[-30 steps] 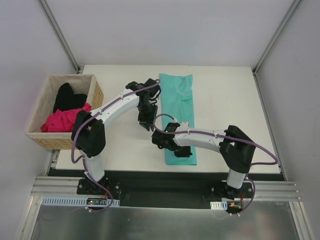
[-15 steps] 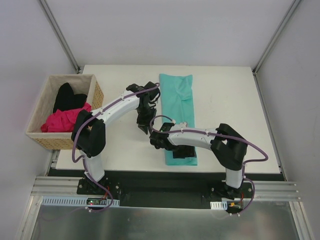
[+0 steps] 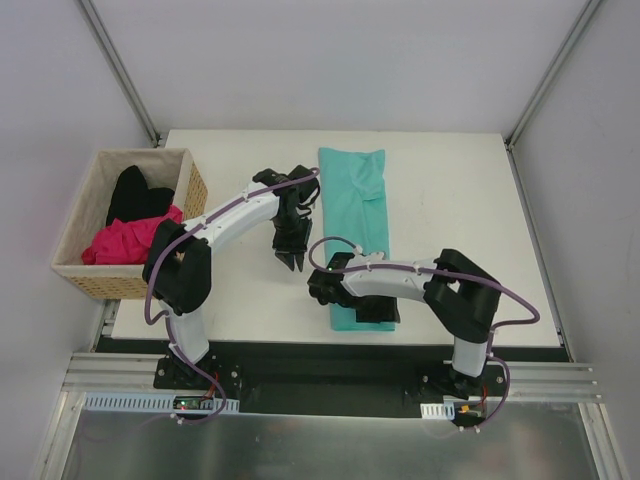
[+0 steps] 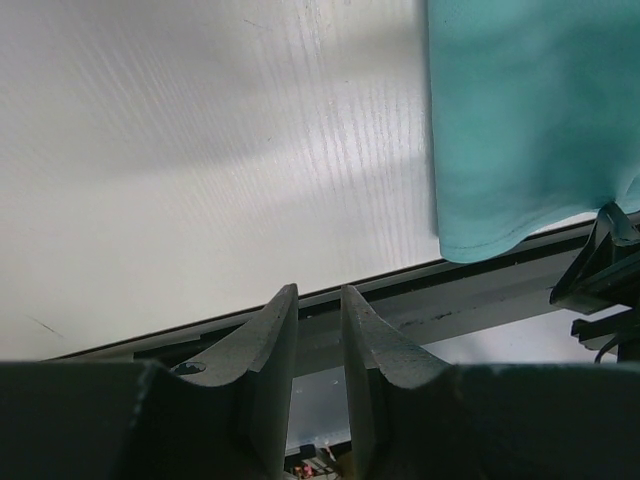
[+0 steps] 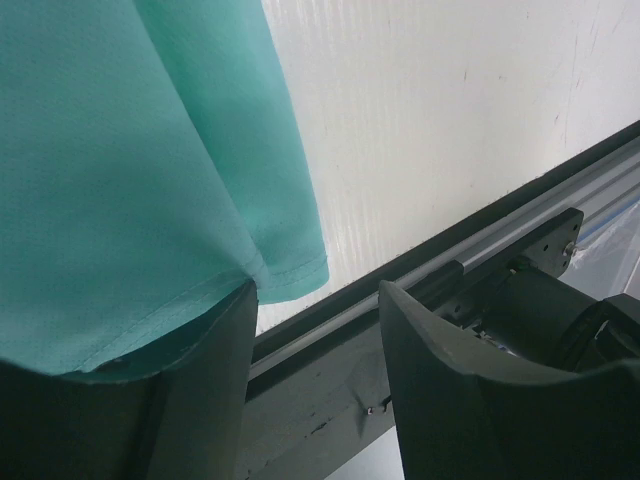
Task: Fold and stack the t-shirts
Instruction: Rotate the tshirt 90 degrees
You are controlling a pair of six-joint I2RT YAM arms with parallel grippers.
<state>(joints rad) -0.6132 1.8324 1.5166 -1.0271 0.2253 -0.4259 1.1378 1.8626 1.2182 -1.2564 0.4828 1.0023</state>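
Right pincer (image 5: 315,300) touches teal t-shirt (image 3: 355,195), stretched near-to-far.

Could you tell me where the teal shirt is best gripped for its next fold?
Probably the near hem corners of the teal shirt, coming from the near edge of the table: it lies flat as a long narrow strip running front to back.

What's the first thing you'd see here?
A long teal shirt lies folded in a strip in the middle of the white table. At the left stands a basket with a pink shirt and a black shirt inside. The right gripper hangs open at its near end.
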